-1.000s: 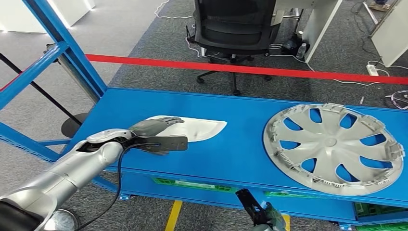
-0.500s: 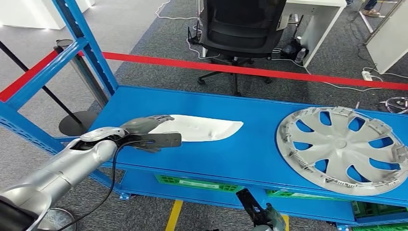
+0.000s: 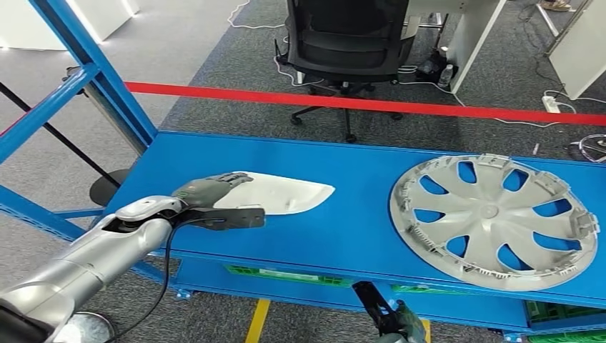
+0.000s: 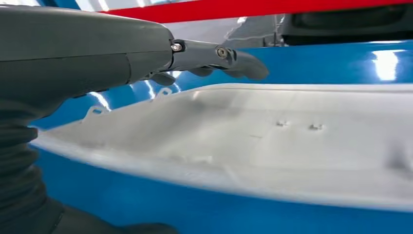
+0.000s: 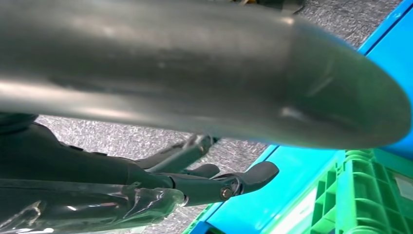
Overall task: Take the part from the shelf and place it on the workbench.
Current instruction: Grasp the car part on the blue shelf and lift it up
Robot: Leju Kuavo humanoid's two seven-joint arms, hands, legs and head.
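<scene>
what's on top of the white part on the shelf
The left robot hand lies over the near end of the white part, fingers reaching across its rim. Whatever the hand covers there cannot be seen. The rest is bare.

The part [image 3: 282,194] lies on the left half of the shelf [image 3: 357,221]. The left hand [image 3: 207,191] rests over the part's left end, its fingers [image 4: 229,56] reaching across the top. The hubcap [image 3: 493,218] lies on the shelf's right half, well apart from the part. The right hand [image 3: 389,318] hangs below the shelf's front edge, beside a crate [image 5: 370,195] on the level beneath. Behind the shelf runs a barrier tape [image 3: 371,103], and beyond it stands a chair [image 3: 350,43].
</scene>
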